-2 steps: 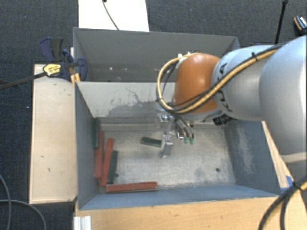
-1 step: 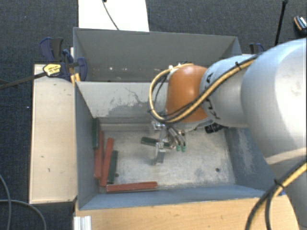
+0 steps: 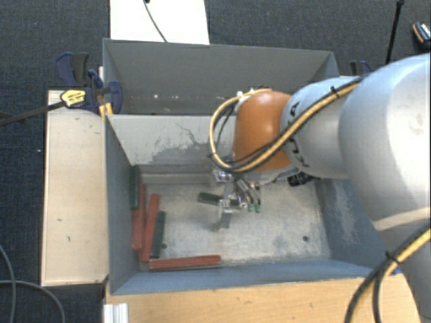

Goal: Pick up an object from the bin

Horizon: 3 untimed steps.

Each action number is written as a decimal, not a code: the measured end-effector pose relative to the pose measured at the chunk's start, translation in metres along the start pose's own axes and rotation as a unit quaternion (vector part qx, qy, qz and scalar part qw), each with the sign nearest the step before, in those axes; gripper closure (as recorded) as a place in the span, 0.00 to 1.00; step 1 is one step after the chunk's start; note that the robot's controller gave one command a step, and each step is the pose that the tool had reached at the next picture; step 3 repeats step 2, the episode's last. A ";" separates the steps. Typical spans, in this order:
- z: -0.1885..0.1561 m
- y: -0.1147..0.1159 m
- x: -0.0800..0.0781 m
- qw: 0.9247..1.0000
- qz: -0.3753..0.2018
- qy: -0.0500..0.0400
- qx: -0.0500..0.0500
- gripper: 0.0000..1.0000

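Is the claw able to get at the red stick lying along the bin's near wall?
Probably yes: nothing lies between the claw and the red stick. But the stick hugs the bin wall, so gripping it looks awkward.

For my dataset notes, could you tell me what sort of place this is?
Likely a robotics lab's bin-picking station: a grey metal bin holding long red and green bars, with a robot arm's gripper hanging inside.

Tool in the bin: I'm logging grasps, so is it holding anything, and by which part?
Cannot be told. A dark green stick juts out left of the tool, but whether it is gripped or lying there is unclear.
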<state>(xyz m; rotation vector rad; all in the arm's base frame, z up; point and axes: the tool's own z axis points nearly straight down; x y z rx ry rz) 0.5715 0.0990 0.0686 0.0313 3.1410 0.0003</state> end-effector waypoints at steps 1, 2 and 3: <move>0.000 0.000 0.000 1.000 -0.001 0.000 0.000 1.00; -0.056 0.000 -0.002 1.000 -0.002 -0.004 -0.001 1.00; -0.056 0.000 -0.002 1.000 -0.002 -0.004 -0.001 1.00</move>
